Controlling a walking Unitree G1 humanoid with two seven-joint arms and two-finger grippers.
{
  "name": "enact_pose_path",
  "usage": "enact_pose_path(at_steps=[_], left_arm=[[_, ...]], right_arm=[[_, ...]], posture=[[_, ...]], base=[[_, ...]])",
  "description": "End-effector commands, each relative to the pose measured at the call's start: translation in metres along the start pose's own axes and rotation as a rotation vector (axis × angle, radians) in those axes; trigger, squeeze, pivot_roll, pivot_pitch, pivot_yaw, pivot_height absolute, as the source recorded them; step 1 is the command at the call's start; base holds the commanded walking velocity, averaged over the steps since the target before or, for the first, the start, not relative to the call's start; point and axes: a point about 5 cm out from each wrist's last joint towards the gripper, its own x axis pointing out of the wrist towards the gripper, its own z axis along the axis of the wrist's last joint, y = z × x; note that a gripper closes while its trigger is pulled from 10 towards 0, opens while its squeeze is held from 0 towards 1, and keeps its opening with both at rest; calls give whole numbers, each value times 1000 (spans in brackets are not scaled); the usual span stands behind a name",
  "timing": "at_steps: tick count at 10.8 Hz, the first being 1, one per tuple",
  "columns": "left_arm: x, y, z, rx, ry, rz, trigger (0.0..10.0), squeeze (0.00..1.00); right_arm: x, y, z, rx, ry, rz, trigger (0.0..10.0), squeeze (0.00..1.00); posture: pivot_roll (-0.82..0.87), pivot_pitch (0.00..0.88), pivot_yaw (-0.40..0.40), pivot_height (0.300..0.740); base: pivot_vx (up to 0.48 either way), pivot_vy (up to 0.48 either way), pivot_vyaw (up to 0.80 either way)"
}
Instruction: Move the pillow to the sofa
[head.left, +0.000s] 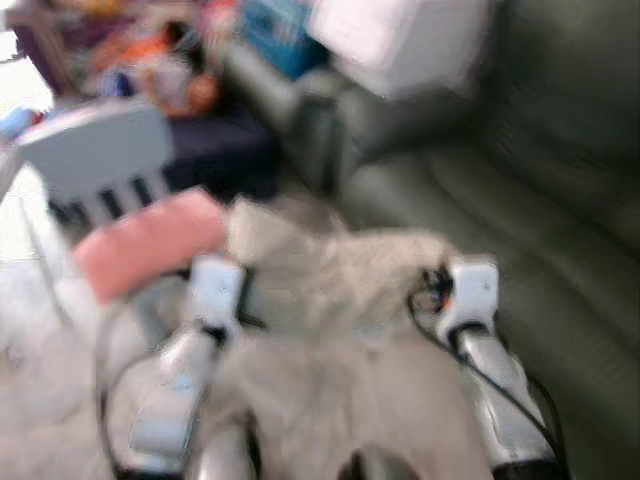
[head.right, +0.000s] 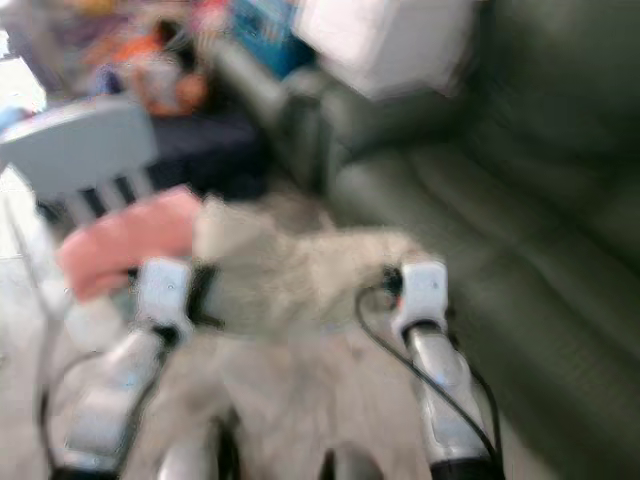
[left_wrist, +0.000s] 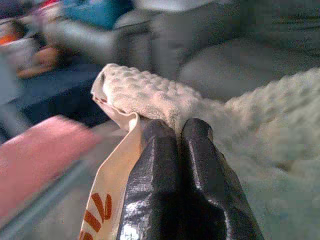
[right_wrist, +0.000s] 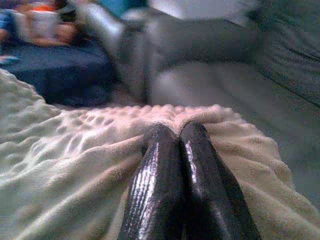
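I hold a beige, bumpy-textured pillow (head.left: 330, 280) in front of my chest, between my two arms. My left gripper (left_wrist: 178, 125) is shut on the pillow's folded left corner, where a cream label with orange marks (left_wrist: 107, 200) hangs down. My right gripper (right_wrist: 177, 129) is shut on the right side of the pillow (right_wrist: 75, 165), its fingertips pressed into the fabric. The dark grey-green sofa (head.left: 520, 200) lies just ahead and to my right, with its seat beyond the pillow. The head views are blurred.
A pale blue chair (head.left: 95, 160) with a pink cushion (head.left: 150, 240) stands close on my left. A dark blue ottoman (head.left: 220, 150) sits behind it, with colourful clutter (head.left: 160, 60) further back. A white bundle (head.left: 400, 40) rests on the sofa's far end.
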Motion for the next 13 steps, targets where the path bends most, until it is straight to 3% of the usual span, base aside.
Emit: enact_pose_path(at_steps=[1, 4, 9, 13], left_arm=[[1, 5, 8, 19, -27, 8, 10000, 0], [1, 3, 9, 22, -38, -7, 10000, 0], [5, 7, 23, 45, -109, -10, 10000, 0], [5, 5, 19, 32, -97, -14, 10000, 0]], right_arm=[[3, 2, 9, -2, -41, 3, 10000, 0], [4, 3, 9, -1, -38, 10, 10000, 0], [5, 2, 5, -4, -21, 15, 10000, 0], [4, 1, 3, -13, -10, 20, 10000, 0]], posture=[[7, 54, -54, 740], [10, 56, -56, 740], [9, 52, -58, 740], [8, 55, -64, 740]], base=[[-341, 0, -781], [-99, 0, -758], [0, 0, -258], [0, -283, -780]])
